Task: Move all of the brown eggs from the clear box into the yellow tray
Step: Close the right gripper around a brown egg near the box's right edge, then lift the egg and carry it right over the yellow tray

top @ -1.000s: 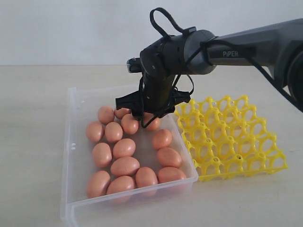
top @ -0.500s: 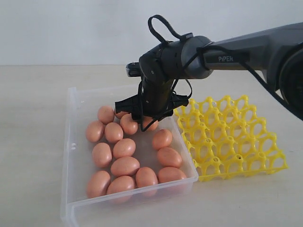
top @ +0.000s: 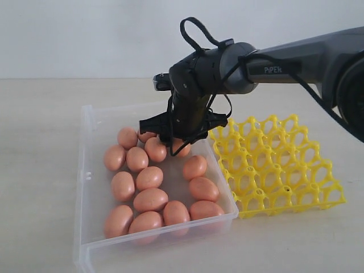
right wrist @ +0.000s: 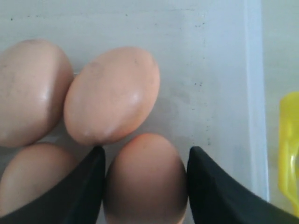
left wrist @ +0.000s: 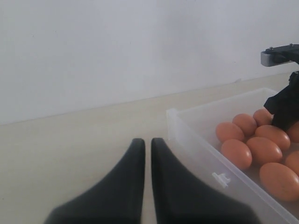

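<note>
Right end effector (right wrist: 145, 150) has tightened onto one smooth orange-brown egg (right wrist: 145, 186).
Left end effector (left wrist: 147, 141) pressed together (beside clear plastic box (left wrist: 194, 144)).

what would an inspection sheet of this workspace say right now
surface: beige table, plain
job's things: brown eggs all in the clear box; yellow tray empty
clutter: nothing seen
end effectors: left end effector shut, beside the box; right end effector straddles one egg in the box, grip unclear
cables: black cable looped over right wrist
surroundings: plain white wall
</note>
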`<action>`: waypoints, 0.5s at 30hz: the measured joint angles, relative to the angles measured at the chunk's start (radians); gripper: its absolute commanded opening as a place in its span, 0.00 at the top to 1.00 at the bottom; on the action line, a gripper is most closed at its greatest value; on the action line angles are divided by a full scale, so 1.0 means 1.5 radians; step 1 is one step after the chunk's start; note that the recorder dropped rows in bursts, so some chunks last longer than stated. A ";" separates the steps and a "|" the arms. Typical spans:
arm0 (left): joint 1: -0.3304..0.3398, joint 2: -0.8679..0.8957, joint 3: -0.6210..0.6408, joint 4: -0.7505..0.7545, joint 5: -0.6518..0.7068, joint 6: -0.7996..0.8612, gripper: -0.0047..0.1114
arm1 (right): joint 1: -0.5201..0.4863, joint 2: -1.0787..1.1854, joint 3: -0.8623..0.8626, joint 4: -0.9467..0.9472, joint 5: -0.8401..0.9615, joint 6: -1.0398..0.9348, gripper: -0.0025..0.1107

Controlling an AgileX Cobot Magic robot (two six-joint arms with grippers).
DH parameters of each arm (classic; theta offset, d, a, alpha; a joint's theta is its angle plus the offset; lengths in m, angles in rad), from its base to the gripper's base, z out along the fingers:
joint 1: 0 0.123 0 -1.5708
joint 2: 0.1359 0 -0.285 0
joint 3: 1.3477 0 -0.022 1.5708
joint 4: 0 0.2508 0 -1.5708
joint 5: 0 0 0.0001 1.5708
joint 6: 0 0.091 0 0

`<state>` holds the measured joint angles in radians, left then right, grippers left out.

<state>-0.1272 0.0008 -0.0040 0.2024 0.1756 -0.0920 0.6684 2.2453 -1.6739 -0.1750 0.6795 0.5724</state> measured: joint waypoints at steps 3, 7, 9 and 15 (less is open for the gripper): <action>0.000 0.000 0.000 0.000 0.000 0.000 0.93 | 0.000 0.000 0.000 0.000 0.000 -0.005 0.98; 0.000 0.000 0.000 0.000 0.000 0.000 0.93 | 0.000 0.000 0.000 0.000 -0.015 -0.058 0.98; 0.000 0.000 0.000 0.000 0.000 0.000 0.93 | 0.000 0.000 0.000 -0.004 -0.034 -0.091 0.98; 0.000 0.000 0.000 0.000 0.000 0.000 0.93 | -0.002 0.000 0.067 -0.013 -0.250 -0.122 0.98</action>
<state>-0.1272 0.0008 -0.0040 0.2024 0.1756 -0.0920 0.6661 2.2453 -1.5729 -0.1948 0.3048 0.3890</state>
